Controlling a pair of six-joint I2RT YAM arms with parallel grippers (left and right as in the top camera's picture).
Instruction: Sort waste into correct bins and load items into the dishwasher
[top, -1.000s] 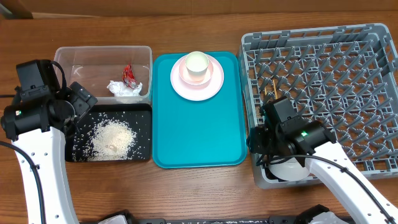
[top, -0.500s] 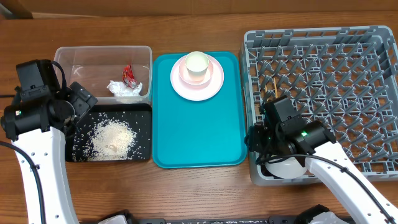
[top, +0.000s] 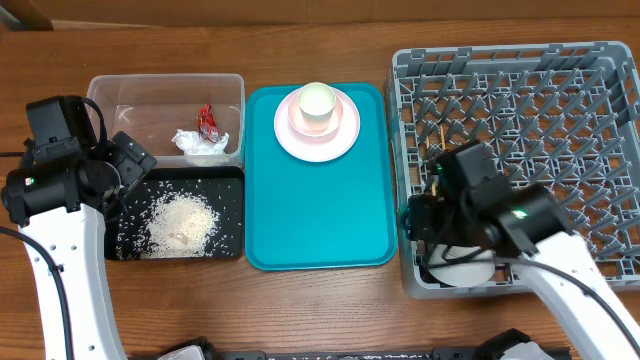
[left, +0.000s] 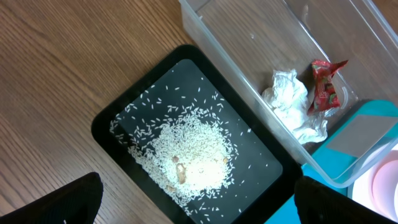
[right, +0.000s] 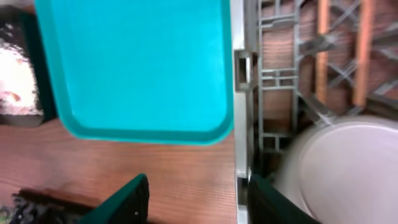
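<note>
Right tool (right: 196, 186), released astride the dish rack (right: 241, 81) wall, bowl (right: 348, 168) just beside it: a snagged finger could drag the rack.

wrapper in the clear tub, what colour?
Red. The wrapper shows best in the left wrist view, beside the white tissue.
</note>
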